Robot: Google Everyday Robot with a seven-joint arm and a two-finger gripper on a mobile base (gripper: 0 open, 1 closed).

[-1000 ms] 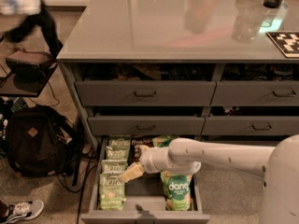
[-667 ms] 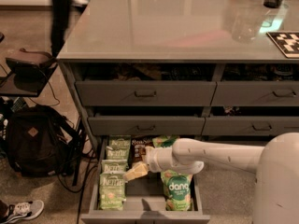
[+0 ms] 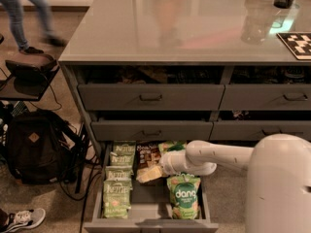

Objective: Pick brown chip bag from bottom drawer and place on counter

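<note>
The bottom drawer point(image 3: 150, 224) stands pulled open below the two shallower tiers. The brown chip bag point(image 3: 147, 154) lies flat in its back middle, between the pale green Kettle bags point(image 3: 116, 178) and a green bag point(image 3: 173, 146). My gripper point(image 3: 148, 174) reaches into the drawer from the right on its white arm point(image 3: 218, 155). It sits low over the front edge of the brown bag and hides that edge. The grey-green counter point(image 3: 194, 28) spans the top of the cabinet.
A bright green dang bag point(image 3: 183, 196) lies front right in the drawer. A black backpack point(image 3: 34, 147) and cables sit on the floor at left, by a dark stool point(image 3: 29, 67). A person point(image 3: 29, 13) walks at the upper left. A black cup point(image 3: 255, 28) and checkered board point(image 3: 296, 43) stand on the counter.
My gripper has edged a little right and back, closer onto the brown chip bag. The person in the background has walked along the far side.
</note>
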